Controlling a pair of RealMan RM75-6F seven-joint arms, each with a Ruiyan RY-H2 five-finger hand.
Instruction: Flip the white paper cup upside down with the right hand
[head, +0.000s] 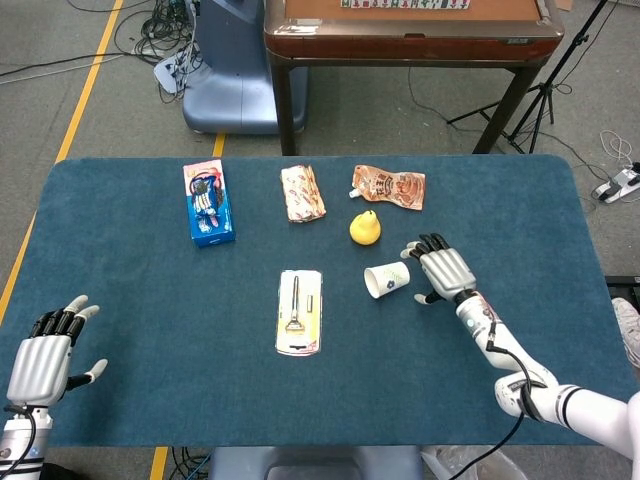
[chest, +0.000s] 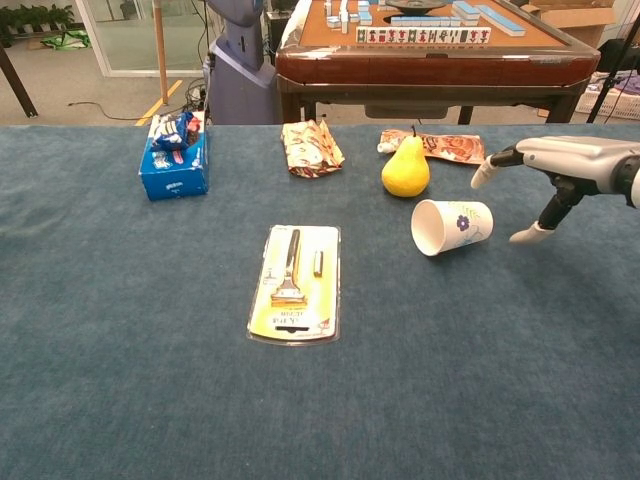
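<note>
A white paper cup (chest: 452, 226) lies on its side on the blue cloth table (head: 140, 300), mouth toward the packaged razor (head: 299, 311), just in front of a yellow pear (chest: 405, 167). On its side like this, it seems ready to be gripped round the body and turned mouth down. The right hand (head: 443, 270) hovers just beside the cup's closed end, not touching, palm down. Its fingers (chest: 487, 168) are spread wide and hold nothing, the thumb hanging toward the cloth. The left hand (head: 42, 355) rests idle at the near left corner, fingers apart and empty. Along the far edge lie a blue snack box (head: 208, 203) and two snack pouches.
</note>
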